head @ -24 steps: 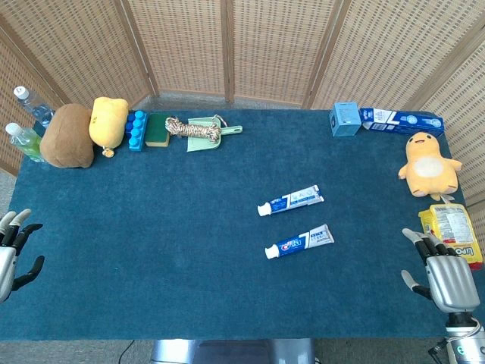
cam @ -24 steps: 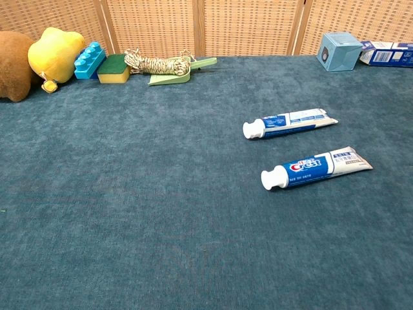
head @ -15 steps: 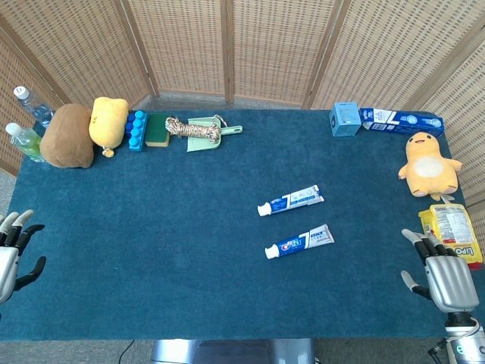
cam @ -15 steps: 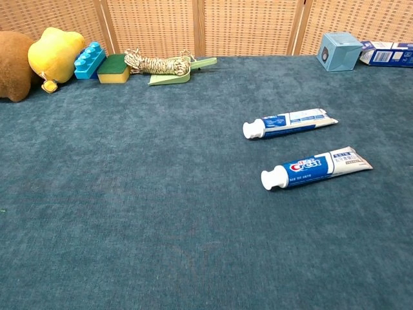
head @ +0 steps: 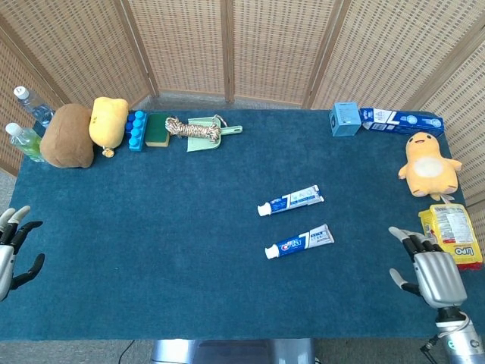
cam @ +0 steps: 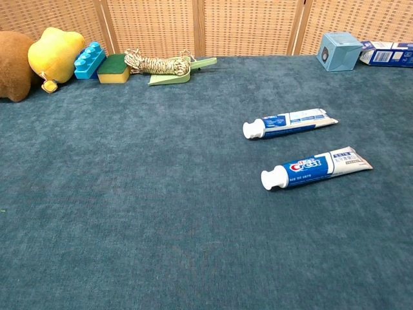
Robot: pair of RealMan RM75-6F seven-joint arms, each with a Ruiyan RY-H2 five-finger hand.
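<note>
Two toothpaste tubes lie side by side near the middle of the blue cloth: the nearer Crest tube and a farther tube, caps pointing left. My right hand hovers at the table's front right corner, fingers spread and holding nothing, well right of the Crest tube. At the front left edge, my left hand is also spread and empty, far from both tubes. Neither hand shows in the chest view.
Along the back left sit two bottles, a brown plush, a yellow plush, blue bricks, a sponge, and rope on a green dustpan. Back right: a blue box, a carton, a yellow duck plush, a snack packet.
My right hand has shifted a little left and forward, away from the snack packet. The left hand has barely moved. The tubes lie where they were.
</note>
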